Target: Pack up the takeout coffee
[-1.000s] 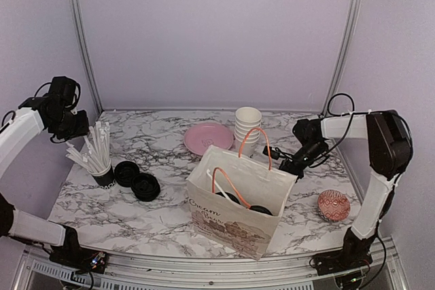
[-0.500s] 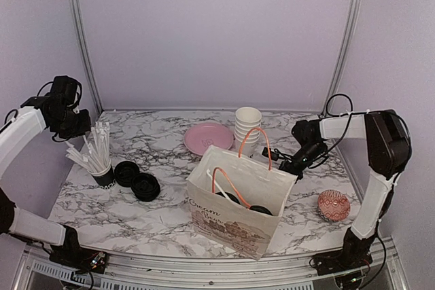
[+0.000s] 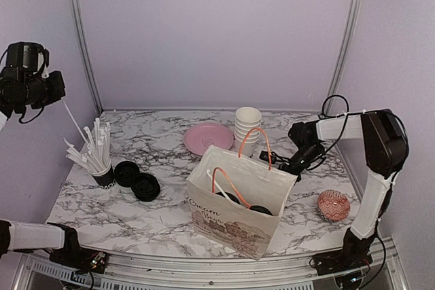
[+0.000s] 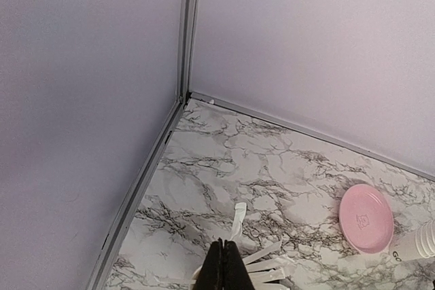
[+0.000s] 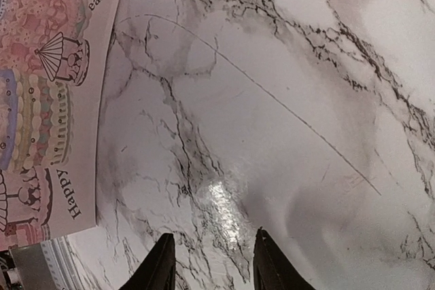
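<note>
The takeout coffee (image 3: 260,210) stands inside the white paper bag (image 3: 231,225) near the front middle of the marble surface (image 3: 136,215). Two round black tops and a white straw show through the bag's open mouth, under the pink handles. The bag's front carries script that starts with "Cream" above a drawn picture. In the right wrist view its printed side (image 5: 47,100) reads "Happy", with the letters "ear" further along.

The right tool (image 3: 268,156) hangs at the bag's far right corner, low over the surface. Its fingers (image 5: 166,263) are partly spread with nothing between them, only bare marble below.

The left tool (image 3: 58,94) sits high at the far left, pressed together on a white-wrapped straw (image 3: 75,121). The straw slants down towards the straw cup (image 3: 103,174). From the left wrist, the straw (image 4: 236,219) sticks out past the closed tips.

Two loose black lids (image 3: 126,173) lie just beside the straw cup. A stack of white cups (image 3: 248,127) and a pink plate (image 3: 207,138) sit behind the bag, and a patterned bowl (image 3: 334,205) sits to its right.
</note>
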You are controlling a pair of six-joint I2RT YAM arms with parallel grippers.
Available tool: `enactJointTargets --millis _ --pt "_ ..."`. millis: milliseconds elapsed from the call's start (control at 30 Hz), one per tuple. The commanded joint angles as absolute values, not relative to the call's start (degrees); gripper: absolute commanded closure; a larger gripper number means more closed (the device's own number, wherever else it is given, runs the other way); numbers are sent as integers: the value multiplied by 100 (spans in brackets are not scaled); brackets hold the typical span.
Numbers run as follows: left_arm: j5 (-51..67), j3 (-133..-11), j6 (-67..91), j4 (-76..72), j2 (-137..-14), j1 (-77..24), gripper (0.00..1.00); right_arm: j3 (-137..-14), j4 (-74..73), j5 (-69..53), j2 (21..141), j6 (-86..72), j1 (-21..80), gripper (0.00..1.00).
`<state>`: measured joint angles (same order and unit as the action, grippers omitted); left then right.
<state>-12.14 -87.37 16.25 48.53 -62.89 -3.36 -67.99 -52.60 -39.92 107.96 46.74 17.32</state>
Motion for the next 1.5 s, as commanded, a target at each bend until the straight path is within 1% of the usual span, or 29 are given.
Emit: enactJointTargets --millis 0,100,233,300,400,500,567,633,800,967,1133,1333,1400,1467 --pt "-1261 -8860 1551 5357 -6278 -343 100 -6881 -5300 -3964 10867 4673 1819 62" --pt "-1113 -9071 1568 5368 -6195 -366 100 -6877 -5300 -3963 10858 4667 1828 62" --pt "-783 -9776 1580 5328 -6109 -479 100 -6882 -5300 -3957 10863 4667 1837 62" --pt "-132 -10080 1563 5111 -6088 -513 100 -6886 -5300 -3949 10863 4672 1836 62" --pt "1449 -10213 1807 4451 -6029 -555 100 -6897 -5300 -3945 10865 4659 1845 62" --pt "2795 -9897 2506 3493 -5959 -705 100 -6906 -5307 -3946 10865 4659 1845 62" --pt "3187 -9584 2913 2901 -5942 -1002 100 -6905 -5309 -3946 10863 4651 1846 62" --pt "3136 -9198 3126 2352 -5925 -1509 100 -6907 -5309 -3946 10855 4649 1846 62" --pt "2857 -8726 3452 1434 -6176 -2876 100 -6908 -5309 -3930 10878 4642 1841 62" --pt "2658 -8844 3504 970 -6708 -4078 100 -6904 -5309 -3911 10890 4641 1846 62" --pt "2727 -9080 3407 932 -7314 -4724 100 -6899 -5309 -3903 10872 4650 1846 62" --pt "2790 -9168 3424 874 -7873 -5208 100 -6890 -5309 -3893 10872 4667 1845 62" --pt "2818 -9043 3616 650 -8092 -5293 100 -6887 -5309 -3886 10885 4668 1846 62" --pt "2898 -8745 3918 34 -8295 -5431 100 -6896 -5317 -3877 10896 4667 1846 62"
